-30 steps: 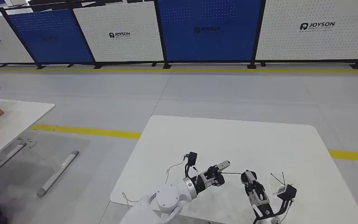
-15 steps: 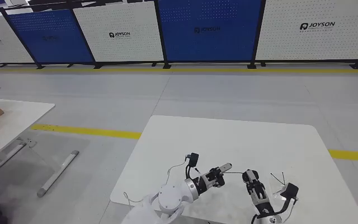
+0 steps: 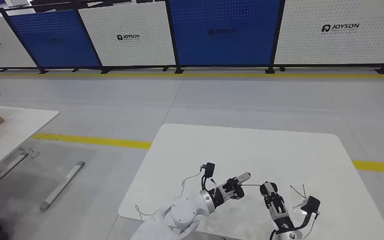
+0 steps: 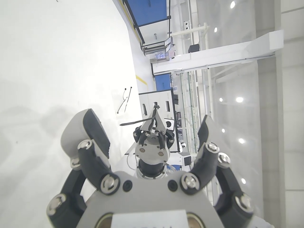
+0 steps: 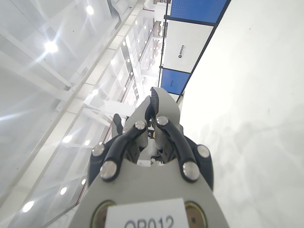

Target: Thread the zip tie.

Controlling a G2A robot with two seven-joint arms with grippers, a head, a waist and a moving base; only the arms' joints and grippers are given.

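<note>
moved: my left gripper (image 3: 240, 179) crept a touch closer to my right gripper (image 3: 264, 188) over the last sec; right arm shifted a little early on, then held.
left tool: jaws spread wide, nothing in them, above the flat white table (image 3: 240, 144), aimed at the tie.
right tool: pinched tight on the thin black plastic zip tie (image 4: 133, 122); one end sticks out sideways, the other pokes up past the tips.
tie loc: in the air btwn the two grippers, off the table.
spares: loose black zip ties (image 4: 125, 99) lie on the table beyond the right gripper.
risk 1: strap is thin and floppy; if i close left off-line i'd likely bat it away, not catch it.
risk 2: a nudge on the free end could twist the tie in the right pinch, so tip and head won't line up.
risk 3: grippers are near each other; closing in further may knock fingers.
unsure: can't tell which end is the head.
</note>
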